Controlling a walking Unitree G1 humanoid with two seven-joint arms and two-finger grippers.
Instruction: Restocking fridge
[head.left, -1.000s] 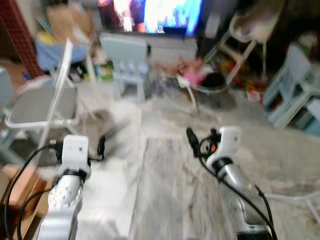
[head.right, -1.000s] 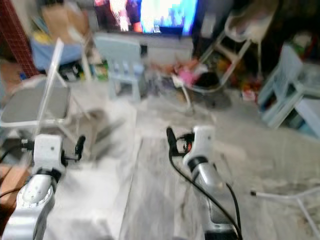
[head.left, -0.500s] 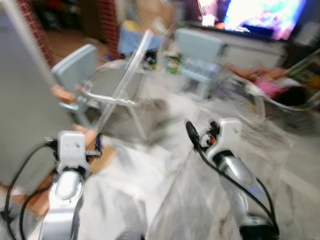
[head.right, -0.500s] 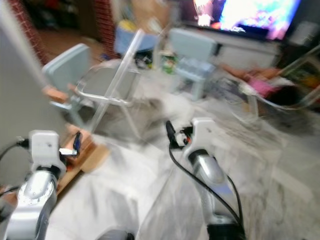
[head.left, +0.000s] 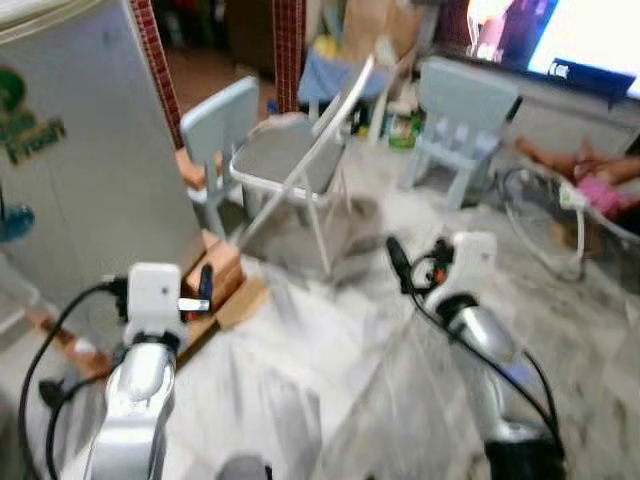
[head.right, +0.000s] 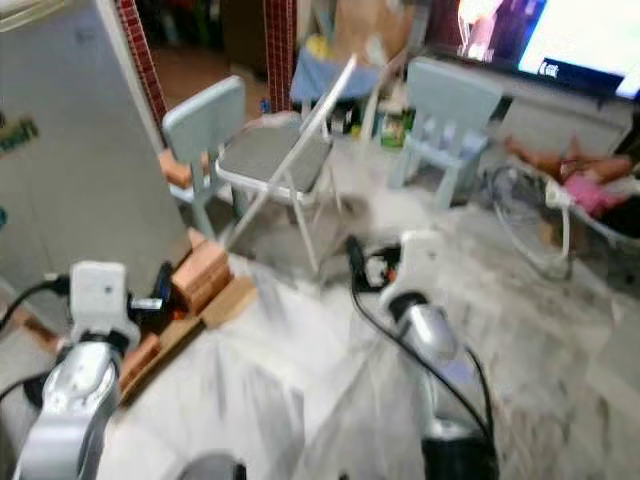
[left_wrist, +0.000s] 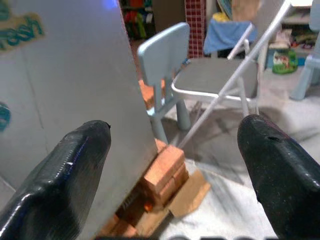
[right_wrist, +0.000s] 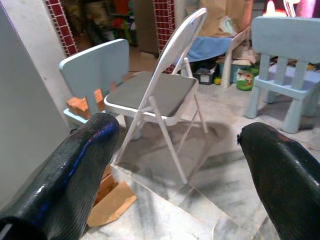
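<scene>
light: even indoor | head views: motion-blurred | wrist views: sharper | TV (head.left: 590, 35): overexposed

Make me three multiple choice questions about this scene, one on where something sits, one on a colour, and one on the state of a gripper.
1. What props up the fridge at its base?
A. bricks
B. books
C. wheels

2. What colour is the small plastic chair behind the folding chair?
A. red
B. light blue
C. black

3. How are the left gripper fingers?
A. shut on a bottle
B. shut and empty
C. open and empty

Answers: 1 A, bricks are stacked under its corner. 2 B, its back is pale blue. 3 C, the fingers stand wide apart.
</scene>
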